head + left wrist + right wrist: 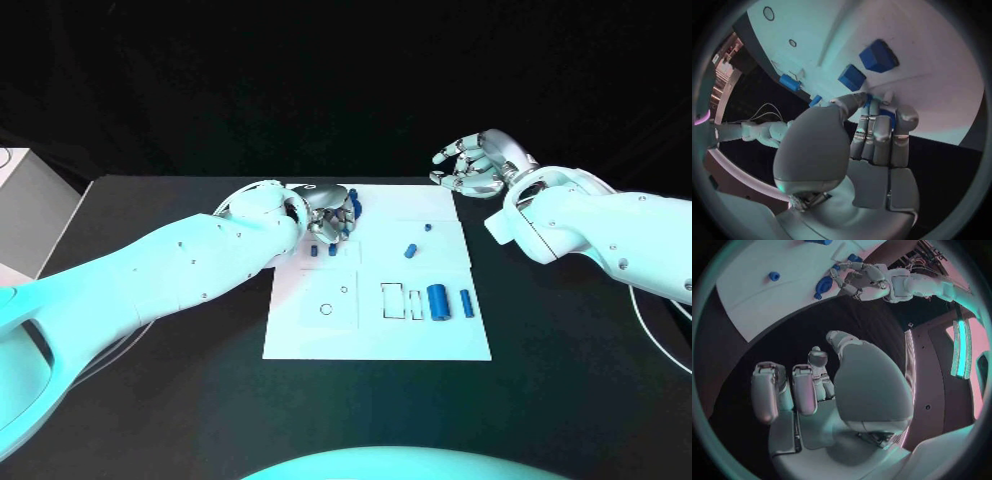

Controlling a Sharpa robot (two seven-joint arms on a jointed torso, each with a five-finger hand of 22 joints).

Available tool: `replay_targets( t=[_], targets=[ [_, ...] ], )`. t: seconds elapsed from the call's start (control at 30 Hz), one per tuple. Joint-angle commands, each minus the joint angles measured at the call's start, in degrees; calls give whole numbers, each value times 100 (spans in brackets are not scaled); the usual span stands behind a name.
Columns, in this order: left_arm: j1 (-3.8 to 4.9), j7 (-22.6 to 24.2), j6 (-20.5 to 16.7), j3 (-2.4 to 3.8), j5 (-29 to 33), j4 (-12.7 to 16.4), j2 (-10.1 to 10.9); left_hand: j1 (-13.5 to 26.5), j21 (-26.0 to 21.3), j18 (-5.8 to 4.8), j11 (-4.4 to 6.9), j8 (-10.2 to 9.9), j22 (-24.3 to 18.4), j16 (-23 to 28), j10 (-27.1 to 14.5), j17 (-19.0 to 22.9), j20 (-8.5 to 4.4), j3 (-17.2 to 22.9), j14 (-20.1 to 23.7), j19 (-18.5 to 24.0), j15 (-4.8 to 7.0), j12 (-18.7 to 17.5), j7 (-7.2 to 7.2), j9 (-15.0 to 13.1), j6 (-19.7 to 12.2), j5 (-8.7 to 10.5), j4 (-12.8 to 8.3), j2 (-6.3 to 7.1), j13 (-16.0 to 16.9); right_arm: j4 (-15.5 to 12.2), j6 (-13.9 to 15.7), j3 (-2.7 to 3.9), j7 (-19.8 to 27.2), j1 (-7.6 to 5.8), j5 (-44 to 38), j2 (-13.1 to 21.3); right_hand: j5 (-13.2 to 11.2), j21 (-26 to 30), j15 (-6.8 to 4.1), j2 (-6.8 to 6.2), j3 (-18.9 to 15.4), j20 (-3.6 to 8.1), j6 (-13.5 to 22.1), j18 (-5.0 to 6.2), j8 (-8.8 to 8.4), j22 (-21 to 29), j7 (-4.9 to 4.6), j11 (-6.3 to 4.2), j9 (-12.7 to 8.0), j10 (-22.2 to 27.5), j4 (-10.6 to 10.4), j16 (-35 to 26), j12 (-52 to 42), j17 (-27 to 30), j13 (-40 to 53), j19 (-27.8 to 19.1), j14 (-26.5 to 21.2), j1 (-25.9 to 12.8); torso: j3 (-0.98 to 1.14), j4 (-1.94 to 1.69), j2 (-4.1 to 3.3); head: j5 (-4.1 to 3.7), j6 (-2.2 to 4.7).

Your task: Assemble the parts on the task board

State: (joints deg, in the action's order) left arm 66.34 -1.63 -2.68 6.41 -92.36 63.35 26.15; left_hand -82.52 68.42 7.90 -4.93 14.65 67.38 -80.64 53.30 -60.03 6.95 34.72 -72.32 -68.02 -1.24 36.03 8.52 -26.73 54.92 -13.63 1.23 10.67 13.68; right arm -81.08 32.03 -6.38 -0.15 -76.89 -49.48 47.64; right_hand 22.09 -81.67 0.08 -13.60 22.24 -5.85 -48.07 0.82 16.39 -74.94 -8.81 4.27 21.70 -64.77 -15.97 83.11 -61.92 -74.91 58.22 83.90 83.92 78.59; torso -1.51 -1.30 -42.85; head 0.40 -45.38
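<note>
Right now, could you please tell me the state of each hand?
Left hand: fingers closed around a blue part.
Right hand: open, holding nothing.

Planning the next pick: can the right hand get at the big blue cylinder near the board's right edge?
Probably yes: the right hand is empty, and nothing covers the big blue cylinder.

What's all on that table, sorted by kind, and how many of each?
Task board: 1
Blue parts lying on it: 7
Blue part held in the left hand: 1
Hands, counting the right hand: 2
Total: 11
</note>
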Motion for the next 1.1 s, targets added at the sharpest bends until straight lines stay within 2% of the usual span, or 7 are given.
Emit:
replay_targets(
  t=[0.03, 0.23, 0.43, 0.63, 0.77, 0.97, 1.1],
  targets=[
    [-38, 139, -145, -28, -29, 10, 1, -54, 75, -115, 7, 2, 72, -39, 73, -69, -8, 11, -76, -79, 5, -51, 5, 4, 60, 19, -49, -29, -8, -7, -18, 1, 65, 0, -31, -1, 21, 20, -46, -23, 44, 39, -16, 108, 23, -996, -34, -18, 9, -6, 4, -12, 31, -363, -6, 285, 304, -29, -2, 0, -2, -4, 8],
    [-41, 248, -410, -25, 22, 56, 35, -50, 244, -158, 25, -8, 237, -121, 202, -250, -31, 55, -247, -238, 24, -142, -5, -4, 124, 12, -99, -39, -31, -4, -19, 1, 66, 0, -31, -1, 21, 20, -46, -23, 44, 39, -16, 108, 23, -996, -34, -18, 9, -6, 4, -12, 31, -363, -6, 285, 304, -29, -2, 4, 0, -5, 16],
    [-44, 289, -487, -22, 108, 145, 81, -35, 269, -164, 21, -21, 260, -131, 221, -271, -35, 67, -274, -260, 24, -187, -2, -2, 126, 11, -105, -37, -44, 3, -22, 1, 70, 1, -31, -7, 21, 20, -46, -23, 44, 39, -16, 108, 23, -996, -34, -18, 9, -6, 4, -12, 31, -363, -6, 285, 304, -29, -5, 8, 0, -11, 30],
    [-45, 239, -427, -3, 163, 333, 201, 23, 288, -169, 14, -34, 278, -143, 265, -289, -31, 62, -306, -276, 18, -261, 4, -6, 147, 19, -93, -21, -61, 16, -24, 1, 73, 1, -31, -10, 22, 22, -47, -27, 47, 40, -15, 108, 25, -995, -33, -19, 10, -11, 5, -11, 32, -368, -13, 285, 306, -34, -4, -16, 12, -15, 51],
    [-44, 208, -393, 52, 195, 443, 291, 45, 288, -169, 14, -36, 279, -151, 281, -310, -28, 56, -323, -276, 18, -285, 3, -8, 156, 22, -87, -14, -66, 20, -23, 1, 72, 1, -30, -9, 22, 22, -47, -27, 47, 40, -15, 108, 25, -995, -33, -19, 10, -11, 5, -11, 32, -368, -13, 285, 306, -34, -4, -20, 12, -6, 60],
    [-42, 145, -290, 224, 277, 666, 515, 65, 287, -169, 15, -40, 280, -152, 293, -308, -26, 51, -328, -276, 17, -311, 2, -9, 163, 24, -80, -7, -72, 38, -25, 1, 71, 2, -28, -12, 22, 22, -47, -27, 47, 40, -15, 108, 25, -995, -33, -19, 10, -11, 5, -11, 32, -368, -13, 285, 306, -34, -4, -18, 23, 18, 88],
    [-40, 113, -195, 283, 338, 810, 685, 73, 281, -167, 14, -42, 274, -150, 296, -298, -26, 49, -324, -270, 17, -322, 2, -10, 164, 24, -77, -4, -75, 44, -24, 1, 70, 3, -26, -10, 22, 22, -47, -27, 47, 40, -15, 108, 25, -995, -33, -19, 10, -11, 5, -11, 32, -368, -13, 285, 306, -34, -3, -29, 36, 15, 95]
  ],
)
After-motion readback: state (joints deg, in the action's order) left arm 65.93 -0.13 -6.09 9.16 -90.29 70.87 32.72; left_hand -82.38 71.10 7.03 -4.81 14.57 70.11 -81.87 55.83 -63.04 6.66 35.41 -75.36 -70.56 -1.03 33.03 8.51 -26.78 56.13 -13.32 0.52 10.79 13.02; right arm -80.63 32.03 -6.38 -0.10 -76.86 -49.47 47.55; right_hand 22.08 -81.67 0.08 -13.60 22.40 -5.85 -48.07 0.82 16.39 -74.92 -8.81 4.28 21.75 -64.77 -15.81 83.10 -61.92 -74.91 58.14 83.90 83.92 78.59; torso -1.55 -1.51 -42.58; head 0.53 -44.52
